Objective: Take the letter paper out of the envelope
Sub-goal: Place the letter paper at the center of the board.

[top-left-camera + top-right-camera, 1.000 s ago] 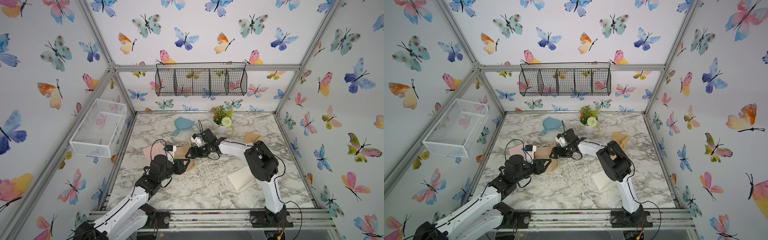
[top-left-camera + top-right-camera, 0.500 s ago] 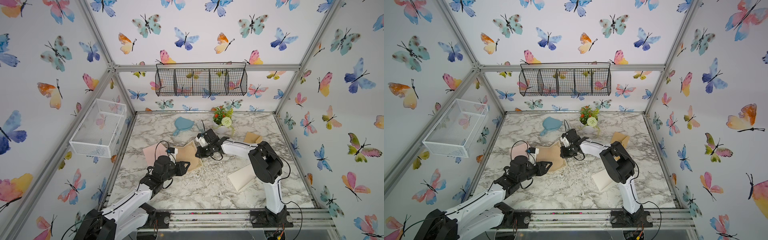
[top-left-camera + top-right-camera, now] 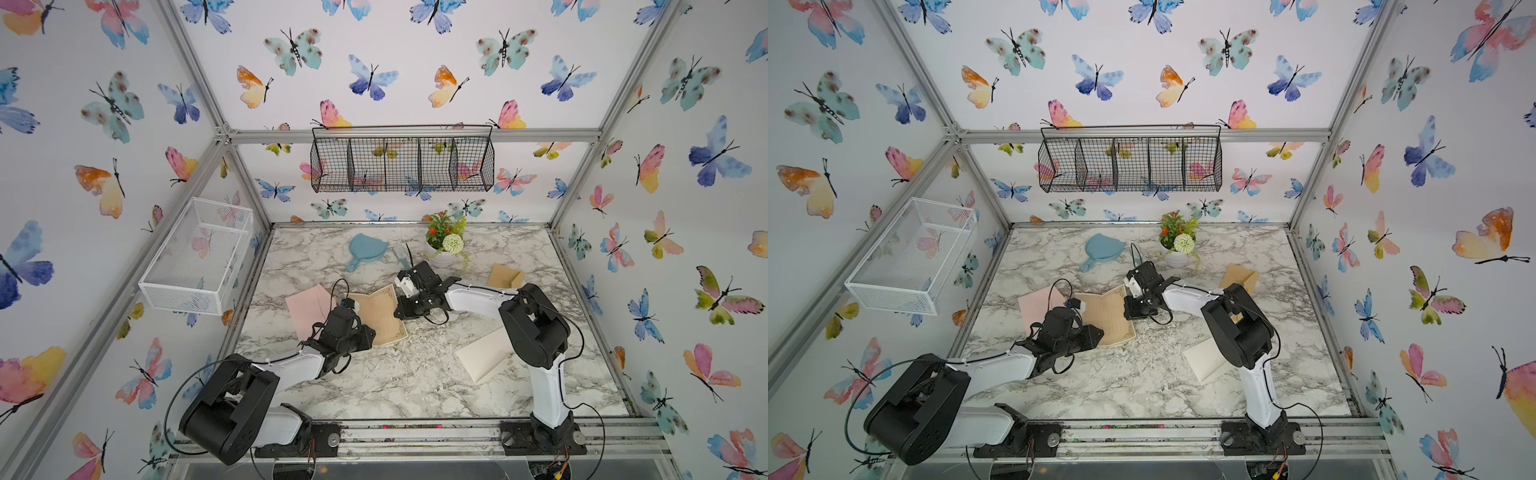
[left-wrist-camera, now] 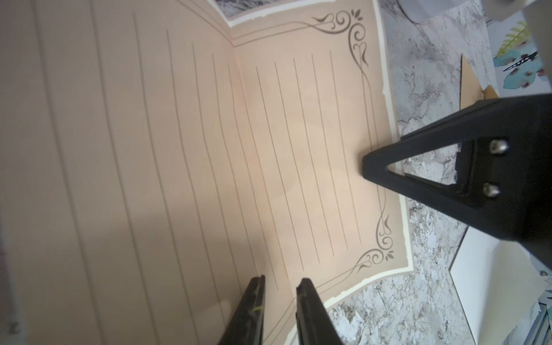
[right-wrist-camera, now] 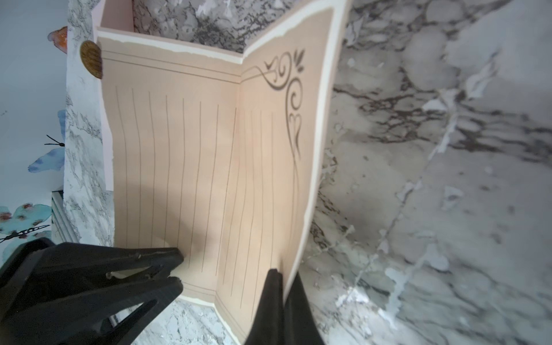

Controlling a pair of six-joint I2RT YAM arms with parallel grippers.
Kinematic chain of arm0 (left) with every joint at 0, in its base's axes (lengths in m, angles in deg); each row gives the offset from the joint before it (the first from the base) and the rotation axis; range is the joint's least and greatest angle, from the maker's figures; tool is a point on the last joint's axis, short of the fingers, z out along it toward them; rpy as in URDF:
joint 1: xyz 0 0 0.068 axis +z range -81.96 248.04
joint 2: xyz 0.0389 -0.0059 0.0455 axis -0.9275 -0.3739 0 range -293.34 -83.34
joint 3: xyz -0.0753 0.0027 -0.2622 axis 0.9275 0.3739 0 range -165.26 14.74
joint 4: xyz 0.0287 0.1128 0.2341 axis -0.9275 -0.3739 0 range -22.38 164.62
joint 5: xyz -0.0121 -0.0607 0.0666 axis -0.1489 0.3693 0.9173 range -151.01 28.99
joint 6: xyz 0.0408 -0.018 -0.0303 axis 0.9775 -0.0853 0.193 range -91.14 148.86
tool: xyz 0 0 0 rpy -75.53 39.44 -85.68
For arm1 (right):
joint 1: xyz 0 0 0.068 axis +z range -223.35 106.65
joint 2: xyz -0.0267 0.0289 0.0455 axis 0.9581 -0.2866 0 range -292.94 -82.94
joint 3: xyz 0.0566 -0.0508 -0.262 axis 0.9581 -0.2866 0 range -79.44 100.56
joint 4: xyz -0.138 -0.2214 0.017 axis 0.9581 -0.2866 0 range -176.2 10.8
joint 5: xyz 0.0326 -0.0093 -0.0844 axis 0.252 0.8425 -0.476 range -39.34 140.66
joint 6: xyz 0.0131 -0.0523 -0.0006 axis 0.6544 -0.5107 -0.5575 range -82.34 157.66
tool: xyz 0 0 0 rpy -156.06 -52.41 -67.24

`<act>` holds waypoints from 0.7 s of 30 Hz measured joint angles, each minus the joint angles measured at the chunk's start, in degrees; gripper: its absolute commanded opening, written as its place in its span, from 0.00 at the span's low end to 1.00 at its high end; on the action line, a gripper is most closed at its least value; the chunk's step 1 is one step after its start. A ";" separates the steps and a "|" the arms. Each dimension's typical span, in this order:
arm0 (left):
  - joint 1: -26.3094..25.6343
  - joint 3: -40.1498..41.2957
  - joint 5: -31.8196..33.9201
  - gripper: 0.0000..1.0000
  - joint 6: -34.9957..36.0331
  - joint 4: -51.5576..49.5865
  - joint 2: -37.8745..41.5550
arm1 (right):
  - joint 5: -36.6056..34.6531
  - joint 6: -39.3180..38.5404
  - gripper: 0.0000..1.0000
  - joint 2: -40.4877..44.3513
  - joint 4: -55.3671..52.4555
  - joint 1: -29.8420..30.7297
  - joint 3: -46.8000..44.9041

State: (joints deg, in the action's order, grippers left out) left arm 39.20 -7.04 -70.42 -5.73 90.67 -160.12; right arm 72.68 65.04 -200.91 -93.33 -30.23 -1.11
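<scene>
Marble table (image 3: pixel 415 374) w/ butterfly walls (image 3: pixel 124 124): unfolded letter (image 3: pixel 380 311), thin, floppy, easily creased, lies mid-table against a pink envelope (image 3: pixel 307 307). Right claw (image 5: pixel 283 276) is clamped on its raised side edge, prob. the best hold; left claw (image 4: pixel 280 280) sits over the opposite side, jaws narrowly parted.

Bright, soft shadows, fisheye distort.

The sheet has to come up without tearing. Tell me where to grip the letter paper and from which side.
Likely best to grip the letter paper at its outer edge right of the crease, from the right: the fold tilts that panel off the table, leaving both faces reachable. The right gripper is shut there.
</scene>
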 measured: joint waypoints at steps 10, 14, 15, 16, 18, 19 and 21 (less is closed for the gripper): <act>0.00 1.27 3.85 0.22 -0.87 0.87 -1.20 | -2.58 -0.63 0.26 0.00 -0.28 0.00 -1.16; 0.00 1.38 4.72 0.22 -1.03 2.10 -1.86 | -4.31 -0.72 0.24 0.00 -0.81 0.00 -1.38; 0.00 1.38 4.85 0.22 -1.03 2.43 -2.05 | -4.92 -0.85 0.24 0.00 -0.94 0.00 -1.36; 0.00 1.38 4.94 0.22 -1.07 2.78 -2.25 | -5.64 -0.92 0.24 0.00 -1.07 0.00 -1.33; 0.00 1.42 5.07 0.22 -1.25 3.08 -2.36 | -6.62 -1.07 0.24 0.11 -1.29 0.00 -1.33; 0.00 1.44 5.09 0.22 -1.31 3.17 -2.36 | -7.17 -1.09 0.24 0.26 -1.57 0.00 -1.33; 0.00 1.44 5.09 0.22 -1.44 3.19 -2.34 | -8.00 -1.27 0.25 0.55 -2.05 0.02 -1.36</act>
State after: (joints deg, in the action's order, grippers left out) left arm 39.20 -5.60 -65.33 -7.17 93.86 -162.46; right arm 64.68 63.77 -200.37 -95.38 -30.21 -2.47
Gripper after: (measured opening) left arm 0.217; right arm 0.239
